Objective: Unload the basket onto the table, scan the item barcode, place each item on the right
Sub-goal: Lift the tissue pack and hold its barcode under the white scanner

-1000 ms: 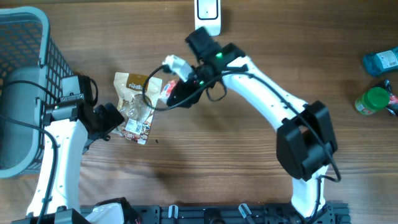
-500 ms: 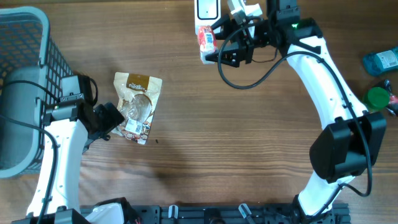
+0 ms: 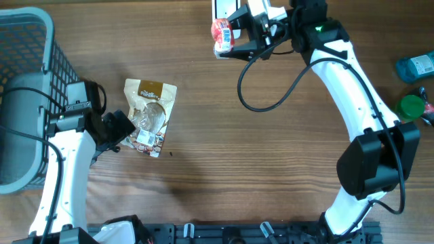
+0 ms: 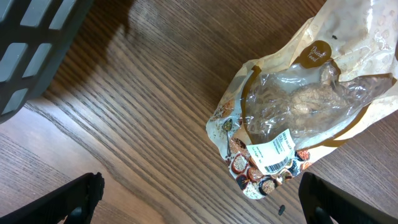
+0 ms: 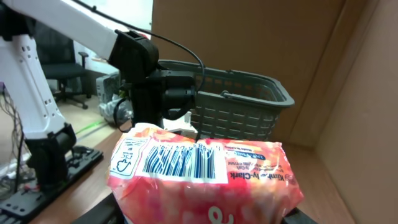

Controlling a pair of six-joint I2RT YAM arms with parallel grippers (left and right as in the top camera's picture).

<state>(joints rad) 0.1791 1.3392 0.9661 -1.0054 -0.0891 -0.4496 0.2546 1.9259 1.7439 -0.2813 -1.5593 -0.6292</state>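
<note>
The table, a brown wood-grain surface, fills the overhead view. A grey mesh basket occupies its far left corner. The right arm is extended from the near edge to the far edge of the table. The left arm is stationed just beside the basket.

A brown and clear snack pouch lies flat on the table, left of centre. The left pincer is positioned at the near left corner of the pouch. Its jaws are spread wide and nothing is held between them. In the left wrist view, the pouch is seen ahead of the two fingertips and apart from them, with a white barcode label at its near end.

The red packet is clamped in the right pincer and raised off the table. It projects from the fingertips toward the left. It is placed at the near edge of a white device at the far side of the table and overlaps that edge from above. In the right wrist view, the red packet fills the lower frame, with its barcode turned toward the camera. The barcode faces up, away from the white device.

A green-capped bottle and a blue item are located at the right edge, well apart from both pincers.
</note>
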